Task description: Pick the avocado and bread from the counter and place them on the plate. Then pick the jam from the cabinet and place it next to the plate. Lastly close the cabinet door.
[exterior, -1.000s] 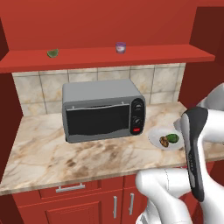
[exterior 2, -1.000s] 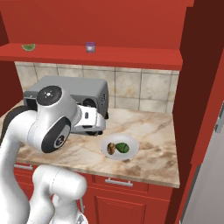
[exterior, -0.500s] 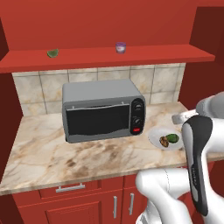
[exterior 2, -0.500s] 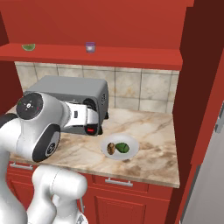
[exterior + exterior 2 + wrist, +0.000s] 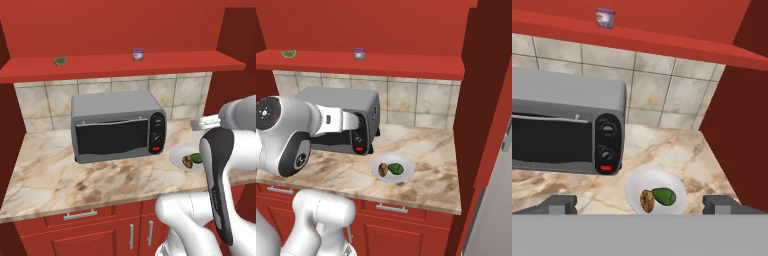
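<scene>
The plate (image 5: 406, 161) lies on the counter (image 5: 426, 145) right of the toaster oven, with the bread (image 5: 383, 169) and the avocado (image 5: 395, 169) side by side on it. In the hand view the plate (image 5: 657, 176) sits low and central, holding the bread (image 5: 646, 200) and the avocado (image 5: 664, 196). My gripper (image 5: 367, 136) hovers above the counter in front of the oven's knob panel, left of the plate. It is open (image 5: 641, 205), wide, with nothing between its fingertips (image 5: 562, 202). The jam (image 5: 138, 54) (image 5: 605, 17) stands on the cabinet shelf (image 5: 406, 65), high above.
A grey toaster oven (image 5: 117, 125) fills the counter's middle. A pale green wedge (image 5: 60, 61) lies at the shelf's left. A tall red panel (image 5: 486, 100) closes the right side. Red drawers (image 5: 80, 217) run below the counter edge.
The arm's elbow has swung left in the right base view. The hand has moved left and up there. The jaws stay wide open; bread, avocado and jam have not moved.
</scene>
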